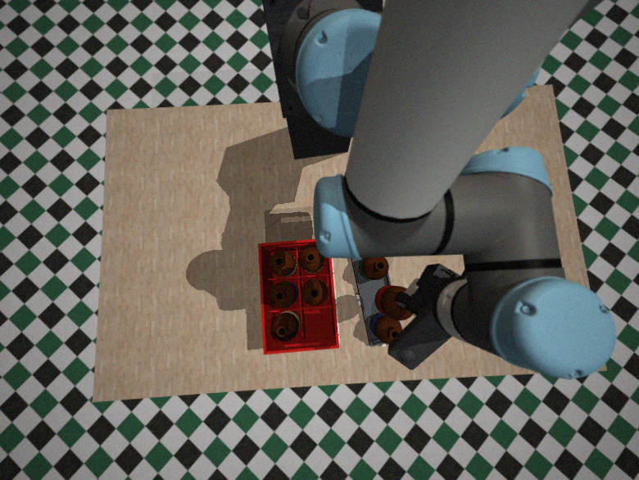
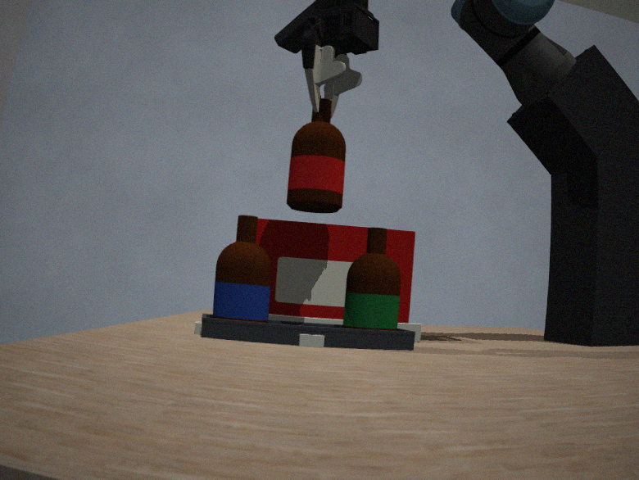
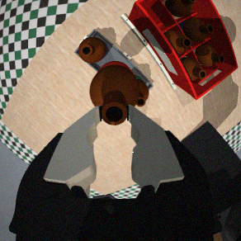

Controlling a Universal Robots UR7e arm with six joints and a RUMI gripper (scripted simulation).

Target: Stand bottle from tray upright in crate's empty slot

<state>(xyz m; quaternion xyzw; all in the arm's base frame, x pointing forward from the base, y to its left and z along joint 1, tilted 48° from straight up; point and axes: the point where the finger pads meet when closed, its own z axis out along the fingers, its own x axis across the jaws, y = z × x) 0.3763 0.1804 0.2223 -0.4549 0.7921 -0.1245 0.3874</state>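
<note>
1. Brown glass, by its look, with a red label: the red bottle [image 1: 395,304] [image 2: 315,173] [image 3: 111,87] hangs above the tray [image 1: 369,296] [image 2: 278,335] [image 3: 134,70], slightly tilted in the exterior view.
2. The end effector [image 1: 405,301] [image 2: 324,107] [image 3: 114,106] pinches its neck, a sound place to grip, with the shoulders below.
3. Seen from above, the blue bottle [image 1: 388,328] [image 2: 242,300] [image 3: 92,49] stands towards the tray's 5 o'clock, the green bottle [image 1: 374,268] [image 2: 372,310] [image 3: 142,92] towards 11.
4. The slot [image 1: 321,326] [image 3: 155,19] lies at the crate's [image 1: 261,299] [image 2: 372,242] [image 3: 217,82] 5 o'clock, so carry the load towards 8 or 9, high enough to clear the wall.
5. I judge it stiff, moderately heavy and perhaps slick; the body could swing about so narrow a hold. Move gently, straighten it, then lower.
6. Snagging a divider could crack glass or shove the crate across the desk [image 1: 170,335] [image 2: 310,413] [image 3: 49,91]. Release only once the base is seated.
</note>
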